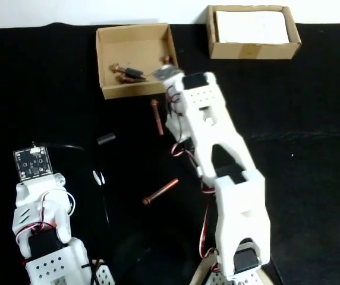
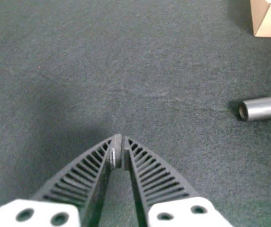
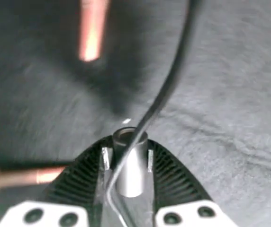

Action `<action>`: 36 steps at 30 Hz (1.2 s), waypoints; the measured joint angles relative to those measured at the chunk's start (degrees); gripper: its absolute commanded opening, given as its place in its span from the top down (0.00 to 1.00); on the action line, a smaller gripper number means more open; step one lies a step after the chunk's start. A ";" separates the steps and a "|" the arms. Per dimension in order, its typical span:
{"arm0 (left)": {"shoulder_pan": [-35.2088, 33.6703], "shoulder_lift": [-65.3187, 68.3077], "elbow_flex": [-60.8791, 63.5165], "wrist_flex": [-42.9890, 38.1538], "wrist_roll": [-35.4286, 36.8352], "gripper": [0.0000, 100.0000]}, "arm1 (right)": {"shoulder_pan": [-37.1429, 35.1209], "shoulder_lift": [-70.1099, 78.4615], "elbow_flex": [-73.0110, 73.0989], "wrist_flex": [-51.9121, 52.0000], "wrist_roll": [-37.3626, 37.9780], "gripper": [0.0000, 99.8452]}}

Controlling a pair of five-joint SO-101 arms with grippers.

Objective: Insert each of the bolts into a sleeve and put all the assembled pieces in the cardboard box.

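Right wrist view: the right gripper [image 3: 126, 149] is clamped on a short grey metal tubular sleeve [image 3: 131, 176], open bore facing outward, over the black worktop [image 3: 230, 94]. A copper-coloured bolt [image 3: 92, 28] lies near it. The left gripper [image 2: 120, 147] is closed on nothing, with a second dark sleeve [image 2: 263, 108] lying off to one side. The held sleeve is judged rigid, light and smooth, so liable to slip. Grip it across mid-length, keeping the bore unobstructed.
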 measured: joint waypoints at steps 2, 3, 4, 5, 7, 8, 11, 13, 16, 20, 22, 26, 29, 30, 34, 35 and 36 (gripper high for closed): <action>0.00 0.00 0.00 0.00 0.00 0.96 | 0.88 2.11 0.00 -1.41 -4.57 0.99; 0.00 0.00 0.00 0.00 0.00 0.96 | 1.05 3.34 0.00 -2.02 -6.15 0.99; 0.00 0.00 0.00 0.00 0.00 0.96 | 1.14 4.57 0.00 -2.29 -7.38 0.99; 0.00 0.00 0.00 0.00 0.00 0.96 | 1.05 5.89 0.00 -2.46 -8.18 0.99; 0.00 0.00 0.00 0.00 0.00 0.96 | 1.05 7.91 -0.70 -2.37 -9.05 0.98; 0.00 0.00 0.00 0.00 0.00 0.96 | 1.05 8.70 -1.32 -2.37 -9.23 0.95; 0.62 0.00 0.00 0.00 0.00 0.96 | 0.88 10.11 -2.11 -2.55 -9.23 0.85; 1.49 0.00 0.00 0.00 -0.09 0.96 | 0.79 10.46 -2.29 -2.55 -9.23 0.81; 1.76 0.00 0.09 0.00 -0.09 0.96 | 0.53 10.55 -2.46 -2.11 -9.41 0.81; 2.02 0.00 0.09 0.00 -0.09 0.96 | 0.18 10.55 -2.90 0.26 -9.23 0.82; 2.02 0.00 0.09 0.00 -0.09 0.96 | 0.18 10.55 -2.99 1.32 -7.38 0.84; 2.02 0.00 0.09 0.00 -0.09 0.96 | 0.35 10.55 -2.99 1.67 -2.29 0.92; 2.02 0.00 0.09 0.00 -0.09 0.96 | 0.79 10.55 -2.99 1.67 -1.05 0.95; 2.02 0.00 0.09 0.00 -0.09 0.96 | 0.88 10.55 -2.99 1.67 -0.88 0.96; 2.02 0.00 0.09 0.00 -0.09 0.96 | 0.97 10.73 -2.99 1.67 -0.79 0.96; 2.02 0.00 0.09 0.00 -0.09 0.96 | 0.97 10.73 -2.99 1.67 -0.79 0.97; 2.02 0.00 0.09 0.00 -0.09 0.96 | 0.97 10.73 -2.99 1.67 -0.79 0.99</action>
